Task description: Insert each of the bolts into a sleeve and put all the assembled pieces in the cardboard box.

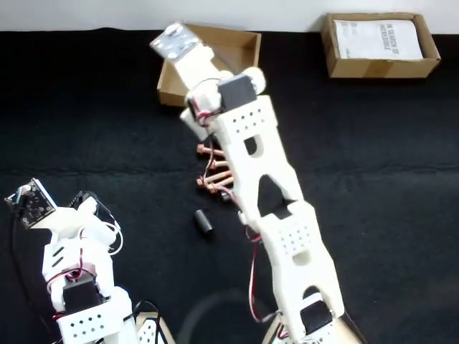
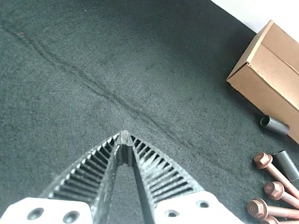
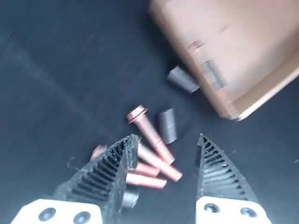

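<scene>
My right hand (image 3: 167,136) hangs part open over the bolts (image 3: 145,129) by the box (image 3: 243,56); left hand (image 2: 124,136) is pinched closed over the bench (image 2: 93,70).

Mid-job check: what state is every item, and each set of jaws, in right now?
left gripper: jaws shut, empty.
right gripper: jaws open, empty, over the bolts.
bolts: four lying loose, one seen in a sleeve.
sleeves: on their sides, empty but for the one in the cardboard box.
cardboard box: open top, one assembled piece in the part that shows.
second box: open, sheet of paper inside.
</scene>
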